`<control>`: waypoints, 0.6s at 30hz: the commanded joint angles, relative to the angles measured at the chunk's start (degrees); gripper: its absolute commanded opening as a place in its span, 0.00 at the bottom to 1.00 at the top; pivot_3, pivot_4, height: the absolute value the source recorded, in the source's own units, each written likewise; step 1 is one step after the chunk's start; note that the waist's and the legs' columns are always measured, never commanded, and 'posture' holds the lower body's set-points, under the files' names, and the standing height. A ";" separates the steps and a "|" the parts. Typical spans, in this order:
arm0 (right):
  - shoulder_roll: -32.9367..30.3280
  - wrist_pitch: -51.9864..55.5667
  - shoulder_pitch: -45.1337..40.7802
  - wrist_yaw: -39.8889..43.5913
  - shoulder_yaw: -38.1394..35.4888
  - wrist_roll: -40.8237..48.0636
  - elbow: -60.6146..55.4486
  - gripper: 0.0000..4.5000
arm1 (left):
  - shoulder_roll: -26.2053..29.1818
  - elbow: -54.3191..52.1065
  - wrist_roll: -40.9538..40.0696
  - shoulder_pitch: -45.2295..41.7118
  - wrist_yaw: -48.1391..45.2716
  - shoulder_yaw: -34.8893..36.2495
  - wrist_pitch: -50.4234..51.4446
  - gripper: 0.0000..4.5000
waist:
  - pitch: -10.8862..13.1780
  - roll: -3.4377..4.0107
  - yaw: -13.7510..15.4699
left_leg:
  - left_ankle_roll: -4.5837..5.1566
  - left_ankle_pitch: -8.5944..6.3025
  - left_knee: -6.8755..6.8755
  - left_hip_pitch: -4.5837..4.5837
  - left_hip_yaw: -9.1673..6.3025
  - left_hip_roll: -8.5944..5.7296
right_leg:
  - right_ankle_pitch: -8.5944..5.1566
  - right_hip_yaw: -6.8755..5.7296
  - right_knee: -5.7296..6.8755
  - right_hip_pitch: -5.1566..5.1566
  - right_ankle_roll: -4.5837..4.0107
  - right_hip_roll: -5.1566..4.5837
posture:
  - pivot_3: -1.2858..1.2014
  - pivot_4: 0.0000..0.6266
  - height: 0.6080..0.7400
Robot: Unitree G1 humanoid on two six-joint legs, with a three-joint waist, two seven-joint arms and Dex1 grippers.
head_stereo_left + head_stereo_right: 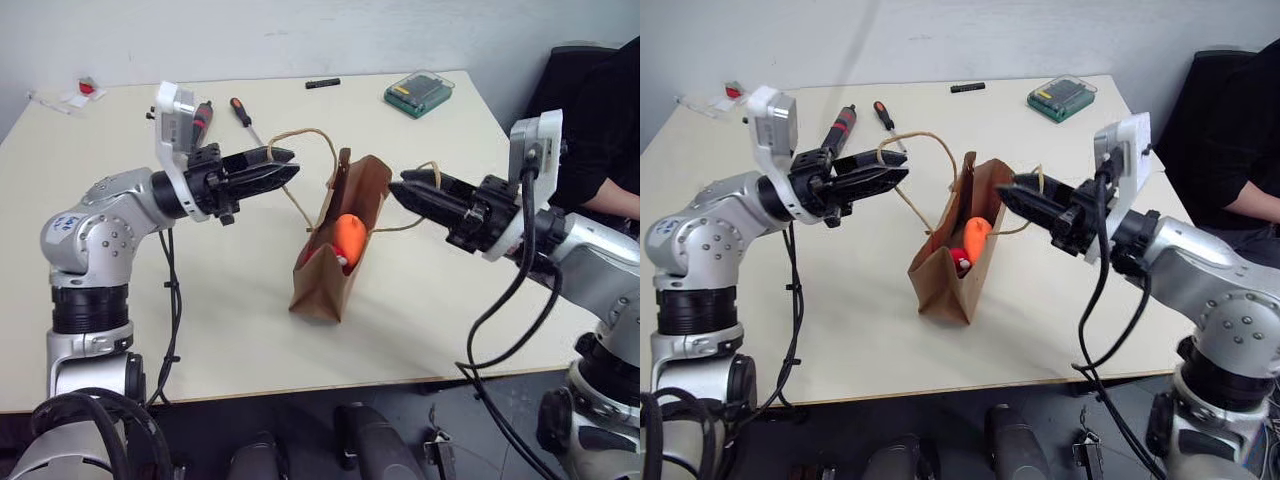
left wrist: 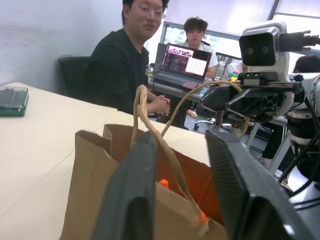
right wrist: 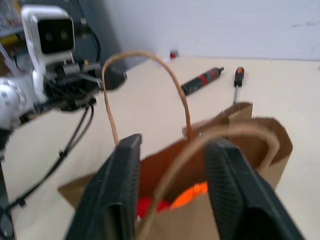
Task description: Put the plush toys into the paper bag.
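The brown paper bag (image 1: 325, 285) stands open at mid-table. The orange plush toy (image 1: 348, 238) lies inside it, and the red-and-white plush toy (image 1: 961, 262) sits lower beside it. My left gripper (image 1: 291, 164) hovers to the left of the bag's mouth and points at it. Its jaws are open, and one cord handle (image 2: 142, 107) rises between its fingers (image 2: 132, 190). From the bag's right side my right gripper (image 1: 398, 190) points at the mouth, also open. The other cord handle (image 3: 235, 131) arches across the gap between its fingers; whether it touches them I cannot tell.
Two screwdrivers (image 1: 200, 118) (image 1: 243, 113) lie behind my left gripper. A black marker (image 1: 322, 83) and a green case (image 1: 420, 93) lie at the table's far side. A person in black (image 1: 600, 130) sits beyond the right edge.
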 commanded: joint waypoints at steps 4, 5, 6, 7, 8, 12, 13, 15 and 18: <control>-7.51 -2.94 6.03 0.54 -3.68 6.13 -4.22 0.91 | 5.23 -6.73 -3.85 4.39 0.66 5.12 2.96 0.83 | 0.00 0.00 0.05 | 0.00 0.00 0.02 0.02 -0.02 -0.01 | 0.00 0.01 0.02 0.03 0.01 0.00 | 0.52 0.24 1.00; -8.99 -3.24 7.26 0.21 -5.08 8.11 -4.27 0.99 | 6.10 -7.64 -5.05 5.29 1.01 6.30 4.08 0.90 | 0.00 -0.01 0.08 | 0.00 0.00 0.02 0.02 -0.02 -0.01 | 0.00 0.01 0.02 0.04 0.01 0.00 | 0.52 0.24 1.00; -10.50 -3.46 8.64 0.18 -6.54 9.89 -4.39 0.99 | 6.92 -8.56 -6.16 6.23 1.30 7.45 5.19 0.97 | 0.01 -0.02 0.11 | 0.00 0.00 0.02 0.02 -0.03 -0.01 | 0.00 0.00 0.01 0.05 0.01 0.00 | 0.52 0.24 1.00; -12.47 -3.32 10.98 1.04 -8.29 10.92 -4.93 0.99 | 8.01 -10.01 -7.24 7.92 1.37 8.46 6.41 0.99 | 0.01 -0.03 0.13 | 0.00 0.00 0.01 0.01 -0.04 -0.01 | 0.00 0.01 0.01 0.05 0.01 0.00 | 0.52 0.24 1.00; -14.07 -3.31 13.29 1.87 -9.38 11.06 -5.53 0.99 | 9.11 -12.12 -7.69 10.42 0.75 8.74 6.94 0.99 | 0.01 -0.02 0.18 | 0.00 0.00 0.00 0.02 -0.05 -0.01 | 0.00 0.00 -0.02 0.06 0.01 0.01 | 0.52 0.24 1.00; -14.79 -7.54 20.33 4.34 -5.53 3.30 -8.00 0.90 | 9.39 -18.94 -7.08 18.74 -0.10 6.50 5.35 1.00 | 0.00 -0.05 0.17 | 0.00 0.00 -0.15 0.04 -0.08 0.01 | 0.01 0.00 -0.27 0.13 0.03 0.02 | 0.52 0.24 1.00; -13.97 -9.28 21.08 4.70 -2.57 0.15 -8.45 0.85 | 8.71 -19.99 -6.77 19.88 0.14 5.67 4.64 1.00 | 0.00 -0.05 0.21 | 0.01 -0.01 -0.11 0.04 -0.11 0.00 | 0.02 0.00 -0.26 0.17 0.05 0.02 | 0.52 0.24 1.00; -11.81 -12.77 21.60 5.17 4.63 -6.69 -8.76 0.70 | 7.25 -21.54 -6.04 21.38 0.86 3.92 3.46 1.00 | -0.01 -0.09 0.25 | 0.02 0.00 -0.03 0.04 -0.16 -0.02 | 0.08 0.00 -0.28 0.23 0.14 0.02 | 0.52 0.24 1.00; -9.10 -18.06 21.39 6.90 14.90 -16.56 -7.89 0.46 | 5.72 -22.58 -3.95 23.00 1.55 1.61 0.95 1.00 | 0.00 -0.10 0.27 | 0.03 0.01 -0.03 0.22 -0.24 -0.04 | 0.11 0.00 -0.37 0.50 0.17 0.05 | 0.52 0.24 1.00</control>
